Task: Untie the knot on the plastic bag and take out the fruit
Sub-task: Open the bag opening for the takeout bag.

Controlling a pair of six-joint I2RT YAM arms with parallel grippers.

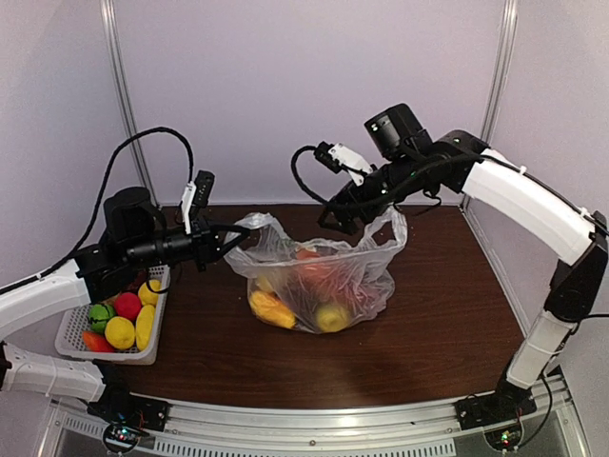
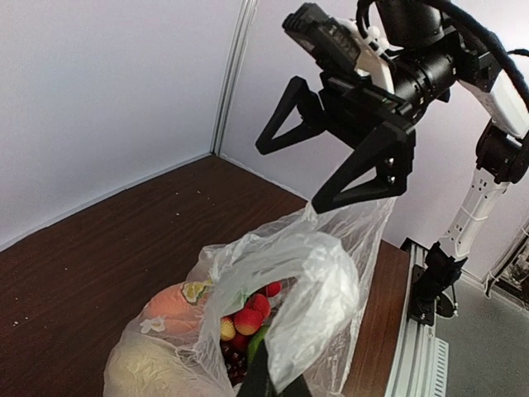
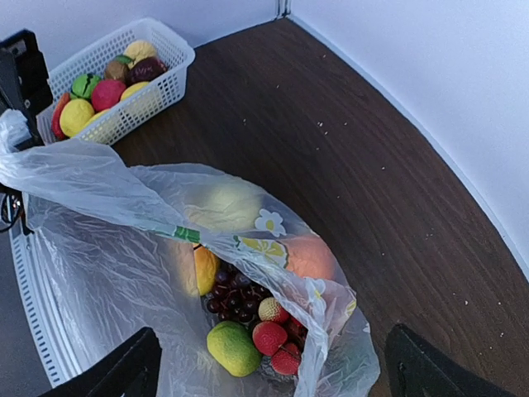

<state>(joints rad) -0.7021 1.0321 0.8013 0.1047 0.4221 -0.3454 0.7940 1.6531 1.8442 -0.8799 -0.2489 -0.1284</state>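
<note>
Bag (image 1: 324, 276) sits mid-table (image 1: 428, 314), its mouth gaping. Your left gripper (image 1: 225, 242) is clamped tight on the left handle (image 1: 255, 227), holding that plastic stretched up and to the left. Your right gripper (image 2: 288, 177) hangs over the bag's right side with jaws spread wide and nothing between them. The gripper's body is near the top of the raised right handle (image 2: 355, 223). Fruit (image 3: 248, 322) lies inside: grapes (image 3: 235, 298), red berries (image 3: 269, 337), a green piece (image 3: 234, 347) and an orange one (image 3: 307, 256). At near left, the basket (image 3: 173, 78) holds yellow, red and green pieces.
</note>
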